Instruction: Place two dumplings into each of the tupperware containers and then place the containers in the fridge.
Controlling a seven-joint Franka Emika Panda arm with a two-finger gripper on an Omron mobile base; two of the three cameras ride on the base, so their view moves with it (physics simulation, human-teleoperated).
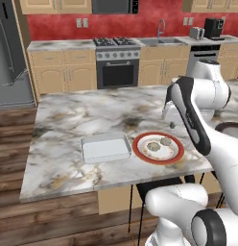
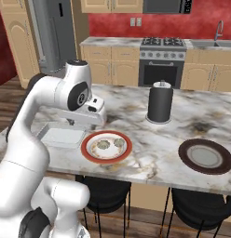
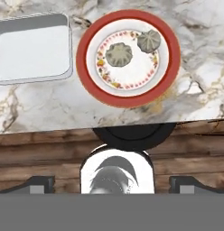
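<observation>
Your arm (image 1: 197, 120) is bent over the marble bench (image 1: 73, 120), the hand poised above its near edge, and your pincer (image 3: 112, 184) stands wide open with nothing between its tips, one dark finger (image 3: 37, 184) far out at each side of the hand view. Straight below the hand sits the red-rimmed plate (image 3: 170, 54), and on it you have two dumplings: one (image 3: 119, 54) near the middle, the other (image 3: 149, 40) just beside it, almost touching, closer to the rim. From the left base view the same pair lies side by side on that plate (image 1: 140, 144), and the arm hides none of the plate. Just left of the plate, near but not touching, rests the white tupperware box (image 1: 105, 146), flat on the bench with nothing in it; in the right base view you see much of it beside your arm (image 2: 59, 137). Farther right on the bench there is a dark brown plate (image 2: 184, 158), well apart from the red one, and behind it a black cylinder (image 2: 159, 104) stands upright. The fridge (image 1: 8, 53) is across the floor at the far left, doors closed, next to the wooden cabinets (image 1: 63, 72). The oven (image 1: 118, 67) sits in the back row.
</observation>
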